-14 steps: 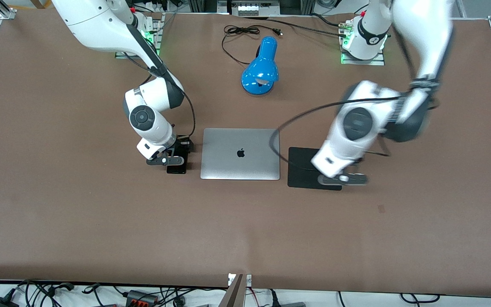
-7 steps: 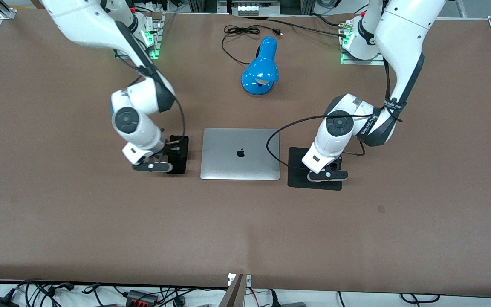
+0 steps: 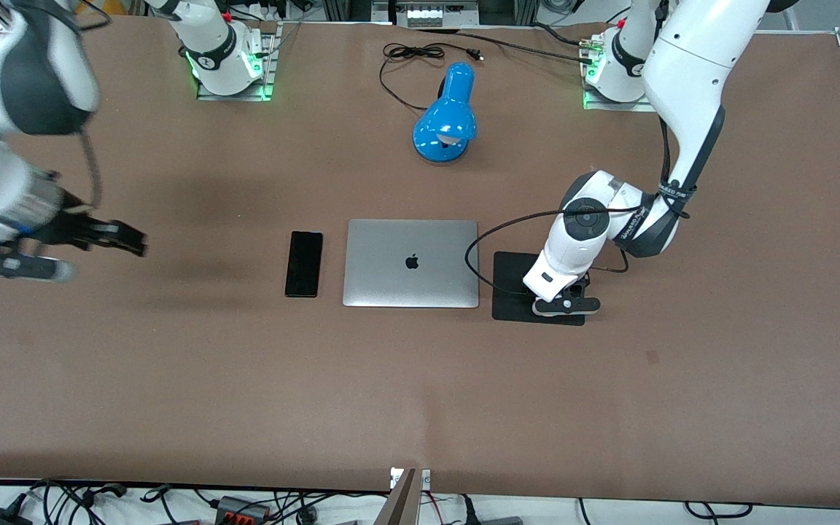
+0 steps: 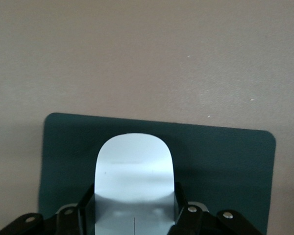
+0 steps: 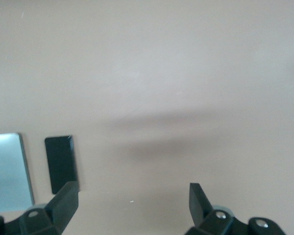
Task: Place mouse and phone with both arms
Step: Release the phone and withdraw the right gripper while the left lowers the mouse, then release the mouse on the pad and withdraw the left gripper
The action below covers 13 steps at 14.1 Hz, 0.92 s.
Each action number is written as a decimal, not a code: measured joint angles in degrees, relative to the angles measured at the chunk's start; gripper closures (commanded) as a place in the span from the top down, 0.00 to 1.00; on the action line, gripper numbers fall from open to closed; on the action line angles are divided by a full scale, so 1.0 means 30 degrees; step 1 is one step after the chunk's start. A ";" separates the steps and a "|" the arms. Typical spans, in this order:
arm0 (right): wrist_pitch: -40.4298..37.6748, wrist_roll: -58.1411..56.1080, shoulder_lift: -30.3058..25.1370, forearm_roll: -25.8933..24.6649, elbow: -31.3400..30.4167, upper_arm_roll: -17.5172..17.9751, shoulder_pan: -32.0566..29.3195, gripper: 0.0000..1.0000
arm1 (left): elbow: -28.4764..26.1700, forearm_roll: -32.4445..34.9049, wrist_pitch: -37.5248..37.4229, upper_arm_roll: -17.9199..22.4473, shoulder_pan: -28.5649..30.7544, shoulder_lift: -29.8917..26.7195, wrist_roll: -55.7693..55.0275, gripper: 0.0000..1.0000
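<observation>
The black phone [image 3: 303,263] lies flat on the table beside the laptop, on the side toward the right arm's end; it also shows in the right wrist view [image 5: 61,164]. My right gripper [image 3: 117,240] is open and empty over bare table, well away from the phone toward the right arm's end; its fingers [image 5: 63,200] stand wide apart. My left gripper [image 3: 566,302] is low over the black mouse pad [image 3: 511,292] and shut on the white mouse [image 4: 134,171], which rests over the pad [image 4: 235,161]. In the front view the mouse is hidden under the gripper.
A closed silver laptop [image 3: 410,262] lies between the phone and the mouse pad. A blue desk lamp [image 3: 445,117] with its black cable [image 3: 420,55] lies farther from the front camera, between the arm bases.
My right gripper let go of the phone and swung away toward the right arm's end of the table. My left gripper came down onto the mouse pad with the mouse.
</observation>
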 measured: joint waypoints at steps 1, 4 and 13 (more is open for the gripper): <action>-0.0237 -0.0143 -0.0429 0.0013 0.0160 -0.0183 -0.0636 1.00 | -0.0059 0.0000 0.0534 0.0003 0.0004 0.0190 0.0000 1.00; -0.1820 -0.0378 -0.1854 0.0093 0.0350 -0.0581 -0.1555 1.00 | 0.0038 0.0006 0.1188 0.0006 0.0127 0.0202 0.0028 1.00; -0.5265 -0.3133 -0.0799 -0.0033 0.2527 -0.1510 -0.0108 1.00 | 0.5826 -0.0156 -1.1438 -0.0081 0.1952 -0.4566 0.7381 1.00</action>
